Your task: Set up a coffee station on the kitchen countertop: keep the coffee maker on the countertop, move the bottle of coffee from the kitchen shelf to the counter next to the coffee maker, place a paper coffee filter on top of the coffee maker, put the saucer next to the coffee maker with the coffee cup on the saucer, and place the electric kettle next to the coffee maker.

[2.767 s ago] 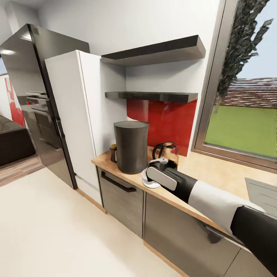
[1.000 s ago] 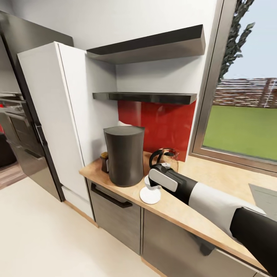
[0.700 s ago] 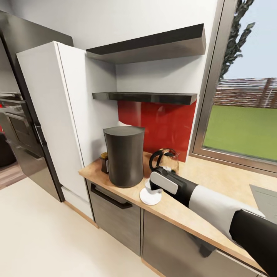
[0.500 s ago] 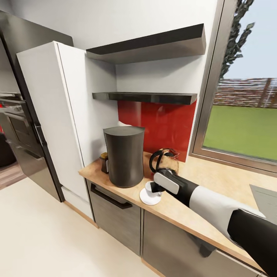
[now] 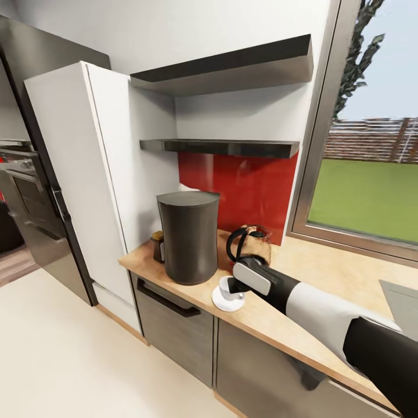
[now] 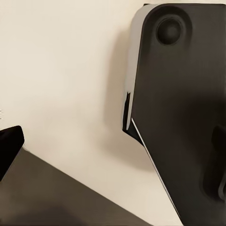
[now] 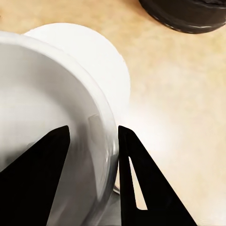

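On the kitchen countertop (image 5: 325, 273) stands the tall dark-grey coffee maker (image 5: 188, 238). A small white pointed piece (image 5: 185, 187) shows at the back edge of its top. The bottle of coffee (image 5: 157, 247) sits just left of it and the glass electric kettle (image 5: 249, 245) to its right. In front, the white saucer (image 5: 223, 303) (image 7: 108, 66) carries the coffee cup (image 5: 225, 286) (image 7: 56, 108). My right gripper (image 5: 232, 285) (image 7: 94, 160) is shut on the cup's wall, one finger inside and one outside. A dark fingertip (image 6: 9, 143) of my left gripper hangs over pale floor.
The thin glossy kitchen shelf (image 5: 220, 146) and a thicker dark slab (image 5: 226, 68) hang above the counter. A white tall cabinet (image 5: 87, 174) and a dark fridge stand at the left. A window (image 5: 366, 191) fills the right; a sink edge (image 5: 400, 296) lies beyond my arm.
The camera moved in closer after the oldest frame. Over the last second my right gripper held the cup almost still at the saucer; the other things stayed put.
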Available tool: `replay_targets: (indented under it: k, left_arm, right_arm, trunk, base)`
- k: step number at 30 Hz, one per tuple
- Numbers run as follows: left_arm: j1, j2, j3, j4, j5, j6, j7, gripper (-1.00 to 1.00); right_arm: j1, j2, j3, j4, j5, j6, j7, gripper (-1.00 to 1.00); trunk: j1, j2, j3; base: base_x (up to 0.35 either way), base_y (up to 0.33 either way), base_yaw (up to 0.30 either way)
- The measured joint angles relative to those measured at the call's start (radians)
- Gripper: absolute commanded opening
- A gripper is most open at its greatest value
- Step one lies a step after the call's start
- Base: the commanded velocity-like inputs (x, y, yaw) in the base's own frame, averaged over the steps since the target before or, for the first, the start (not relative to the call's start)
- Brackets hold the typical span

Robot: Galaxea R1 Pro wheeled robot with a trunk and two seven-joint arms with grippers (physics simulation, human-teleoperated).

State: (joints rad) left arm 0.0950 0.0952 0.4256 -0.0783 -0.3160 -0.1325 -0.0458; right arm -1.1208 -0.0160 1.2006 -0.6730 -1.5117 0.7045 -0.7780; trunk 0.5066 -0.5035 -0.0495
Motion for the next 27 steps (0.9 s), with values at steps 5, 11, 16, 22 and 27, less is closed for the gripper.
replay_targets:
  k: [5, 11, 16, 22, 27]
  left_arm:
    - [0.0, 0.0, 0.0, 0.0, 0.0, -0.001, 0.0, 1.0]
    - [0.0, 0.0, 0.0, 0.0, 0.0, -0.001, 0.0, 1.0]
    - [0.0, 0.0, 0.0, 0.0, 0.0, -0.001, 0.0, 1.0]
    - [0.0, -0.001, -0.001, 0.0, 0.001, -0.001, 0.0, 1.0]
    - [0.0, -0.001, -0.001, 0.0, 0.001, -0.001, 0.0, 1.0]
  right_arm:
    - [0.004, 0.0, 0.0, 0.001, 0.002, 0.0, 0.0, -1.0]
    - [0.013, 0.0, 0.001, 0.026, 0.002, -0.002, 0.001, -1.0]
    - [0.022, 0.0, 0.001, 0.036, 0.004, -0.018, 0.001, -1.0]
    - [0.026, 0.0, 0.002, 0.062, 0.003, -0.053, 0.001, -1.0]
    - [0.026, 0.001, 0.002, 0.063, 0.002, -0.054, 0.001, -1.0]
  trunk:
    - [0.0, 0.0, 0.0]
    - [0.0, 0.0, 0.0]
    - [0.0, 0.0, 0.0]
    - [0.0, 0.0, 0.0]
    - [0.0, 0.0, 0.0]
  base:
    - [0.083, 0.058, 0.0]
    - [0.006, 0.004, 0.0]
    - [0.038, 0.0, 0.0]
    - [0.08, 0.0, 0.0]
    - [0.006, 0.0, 0.0]
